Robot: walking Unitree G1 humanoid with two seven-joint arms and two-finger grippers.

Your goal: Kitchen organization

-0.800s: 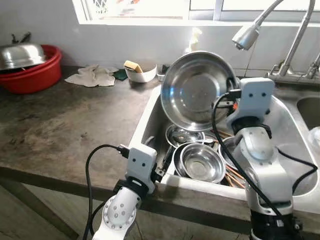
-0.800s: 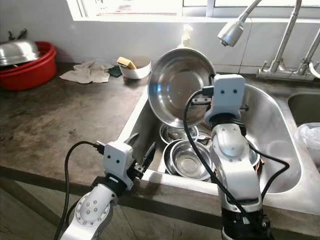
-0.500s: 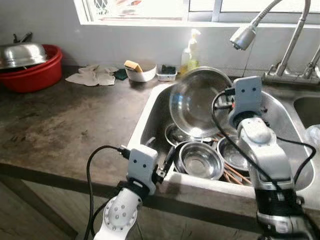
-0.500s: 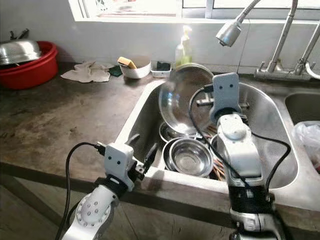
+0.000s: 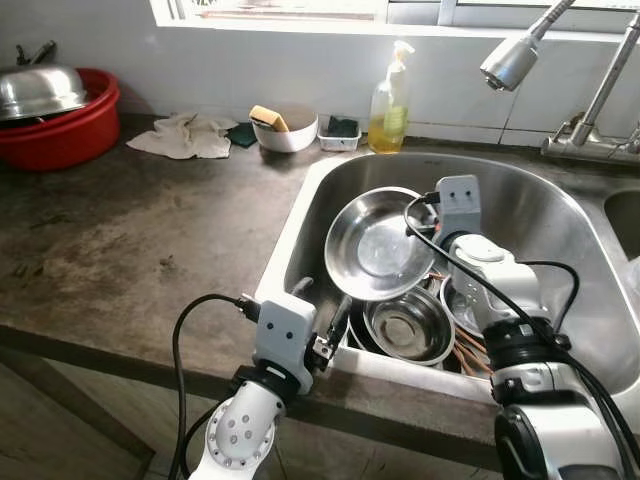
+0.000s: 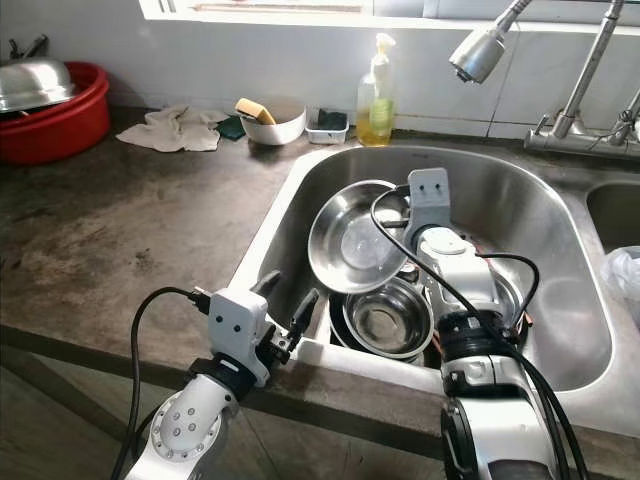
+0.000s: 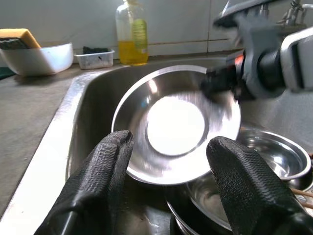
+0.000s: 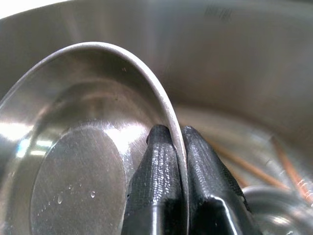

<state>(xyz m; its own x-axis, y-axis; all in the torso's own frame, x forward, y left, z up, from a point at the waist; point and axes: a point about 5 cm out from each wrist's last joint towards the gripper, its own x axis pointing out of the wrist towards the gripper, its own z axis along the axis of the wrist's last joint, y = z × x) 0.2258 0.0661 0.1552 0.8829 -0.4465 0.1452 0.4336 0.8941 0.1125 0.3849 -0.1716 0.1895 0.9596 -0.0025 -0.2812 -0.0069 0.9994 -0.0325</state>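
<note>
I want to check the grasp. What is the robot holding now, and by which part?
The right gripper holds the large steel bowl by its rim, one finger inside and one outside. The left gripper is open and holds nothing.

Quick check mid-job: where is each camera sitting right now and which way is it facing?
Left eye view: head camera, looking down at the sink; both silver arms show, the right end effector holding a tilted steel bowl.
Right eye view: the same scene, set slightly to the side.
Left wrist view: on the left arm at the sink's front rim, facing in between its open black fingers; shares the bowl and soap bottle with the head views.
Right wrist view: looks along fingers pinching the bowl's rim.
</note>
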